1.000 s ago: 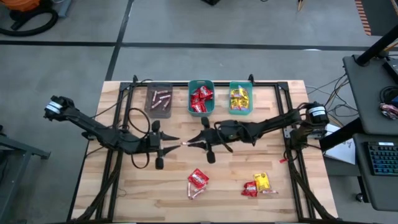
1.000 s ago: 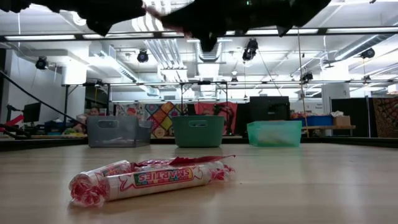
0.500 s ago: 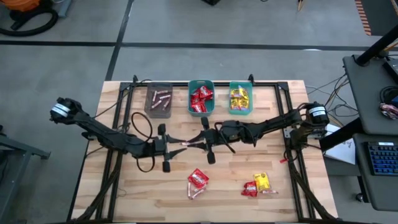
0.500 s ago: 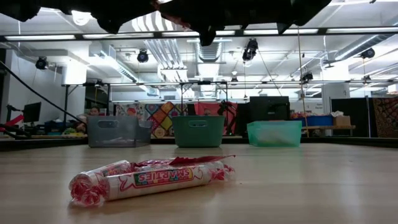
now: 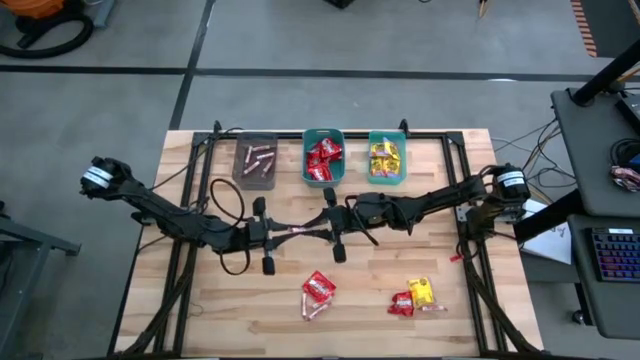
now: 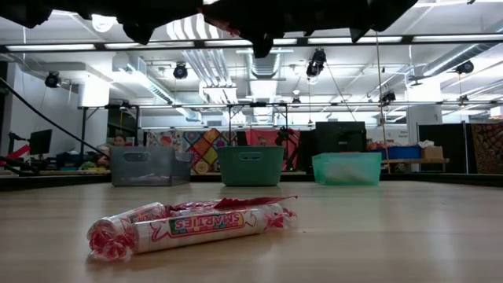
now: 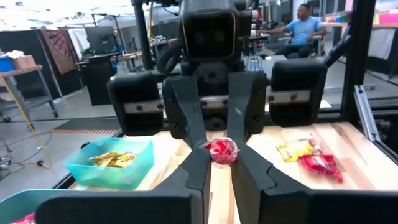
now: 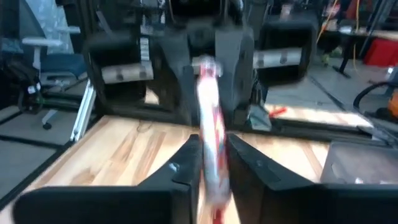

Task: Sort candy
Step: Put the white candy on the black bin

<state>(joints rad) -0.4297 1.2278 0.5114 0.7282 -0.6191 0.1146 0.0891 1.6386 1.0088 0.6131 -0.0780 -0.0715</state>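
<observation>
The left gripper [image 5: 283, 235] and right gripper [image 5: 312, 232] meet tip to tip above the table's middle, both clamped on one candy stick [image 5: 297, 233] that spans between them, one end in each. In the left wrist view its twisted red end [image 7: 221, 150] sits pinched between the fingers. Loose candy [image 5: 318, 288] lies on the table well below the grippers.

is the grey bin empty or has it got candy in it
Not empty. In the high view the grey bin holds a few thin pinkish stick candies lying loose on its floor, well short of full.
</observation>
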